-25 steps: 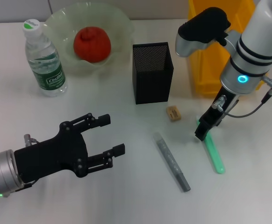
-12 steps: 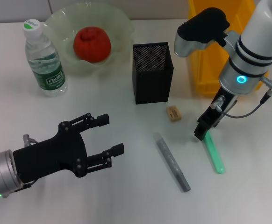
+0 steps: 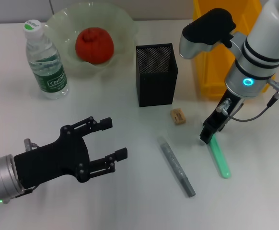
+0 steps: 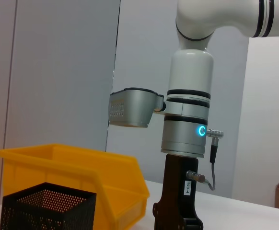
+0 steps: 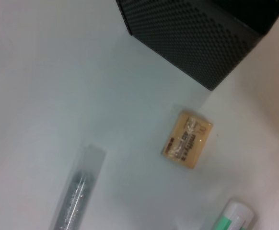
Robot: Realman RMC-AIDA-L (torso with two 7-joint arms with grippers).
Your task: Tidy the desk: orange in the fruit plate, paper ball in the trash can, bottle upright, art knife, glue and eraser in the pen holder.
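The orange (image 3: 94, 45) lies in the pale green fruit plate (image 3: 124, 25) at the back left. The bottle (image 3: 46, 60) stands upright beside it. The black mesh pen holder (image 3: 156, 74) stands mid-table, with the yellow trash can (image 3: 204, 75) to its right. The tan eraser (image 3: 178, 116) lies in front of the holder and also shows in the right wrist view (image 5: 187, 139). A grey glue tube (image 3: 177, 166) and a green art knife (image 3: 219, 157) lie nearer. My right gripper (image 3: 207, 134) is down at the knife's far end. My left gripper (image 3: 114, 138) is open and empty at the front left. The paper ball is out of view.
The left wrist view shows the right arm's gripper (image 4: 178, 215) standing to the right of the pen holder (image 4: 43, 206) and the trash can (image 4: 82, 177). The right wrist view shows the pen holder's wall (image 5: 192, 43), the glue tube (image 5: 79, 191) and the knife's tip (image 5: 236, 216).
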